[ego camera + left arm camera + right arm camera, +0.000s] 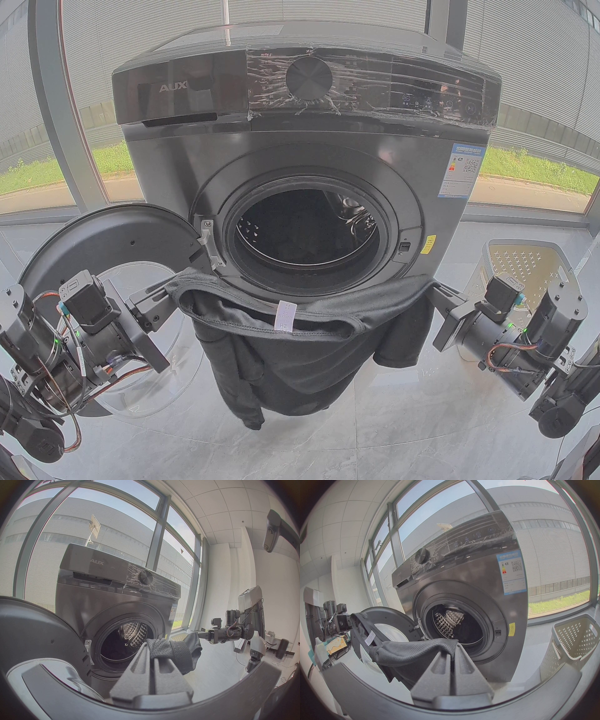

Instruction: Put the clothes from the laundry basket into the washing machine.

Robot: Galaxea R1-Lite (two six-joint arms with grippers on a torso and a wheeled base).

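A black garment (300, 350) with a white tag hangs stretched between my two grippers, just below the washing machine's round opening (307, 234). My left gripper (167, 294) is shut on its left end, seen as mesh cloth (170, 655) over the fingertips in the left wrist view. My right gripper (437, 290) is shut on the right end (425, 650). The dark grey washing machine (300, 156) stands in front of me with its door (103, 244) swung open to the left. The drum inside looks dark and holds nothing I can make out.
A white perforated laundry basket (531, 262) stands on the tiled floor to the right of the machine, behind my right arm; it also shows in the right wrist view (575, 639). Large windows run behind the machine. The open door sits close to my left arm.
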